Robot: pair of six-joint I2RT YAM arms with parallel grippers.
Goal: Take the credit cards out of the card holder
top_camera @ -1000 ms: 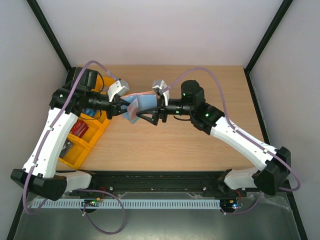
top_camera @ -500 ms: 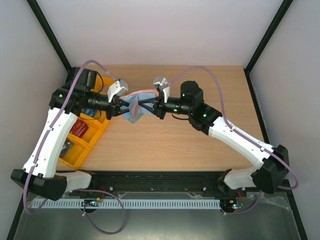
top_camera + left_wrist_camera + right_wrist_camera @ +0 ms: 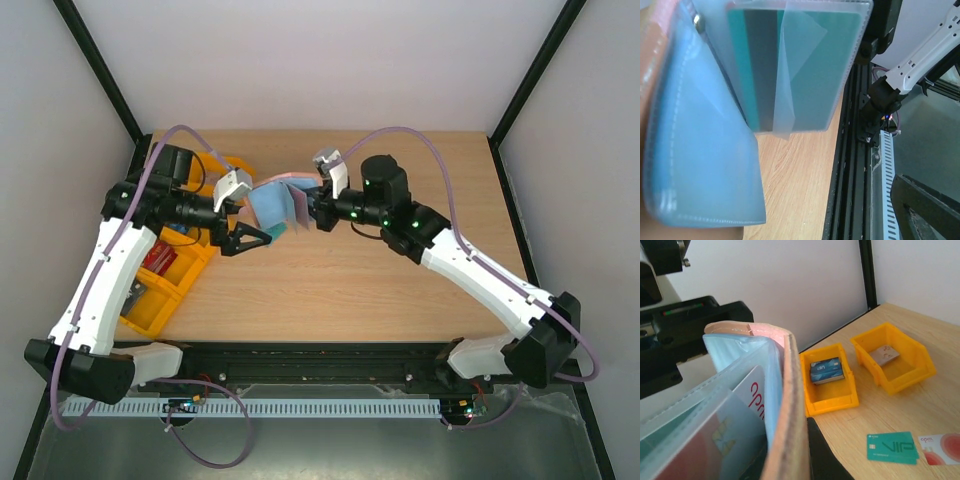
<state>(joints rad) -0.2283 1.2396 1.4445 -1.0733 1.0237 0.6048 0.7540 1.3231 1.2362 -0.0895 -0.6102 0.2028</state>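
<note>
**Item 1.** Flat folding card holder (image 3: 272, 207), reddish-brown outside, grey-blue inside, with clear plastic sleeves. It is hanging open above the light wooden table (image 3: 400, 160), at about 10 o'clock from the tabletop's middle in the top view.

**Item 2.** Right gripper (image 3: 303, 212). It is reaching in from 3 o'clock and its jaws are clamping closed on the card holder's right-hand cover (the only support the holder is getting).

**Item 3.** Left gripper (image 3: 255, 238). It is sitting at 7 o'clock of the card holder with its jaws standing spread, gripping nothing and not touching the holder.

**Item 4.** Sleeved contents.
- A teal card (image 3: 810, 65) is showing through a clear sleeve in the left wrist view.
- A white card with red lettering (image 3: 752, 395) is showing through another sleeve in the right wrist view.

**Item 5.** Loose credit cards, seen from the right wrist.
- A thin teal-green card (image 3: 891, 446) is lying flat on the wood.
- A pale white-pink card with a red round mark (image 3: 943, 449) is lying just beside it at 3 o'clock.
- Both are lying at 5 o'clock of two orange plastic bins (image 3: 830, 390).

**Item 6.** Bin contents. One bin is holding a small blue item, the other a grey one.
</note>
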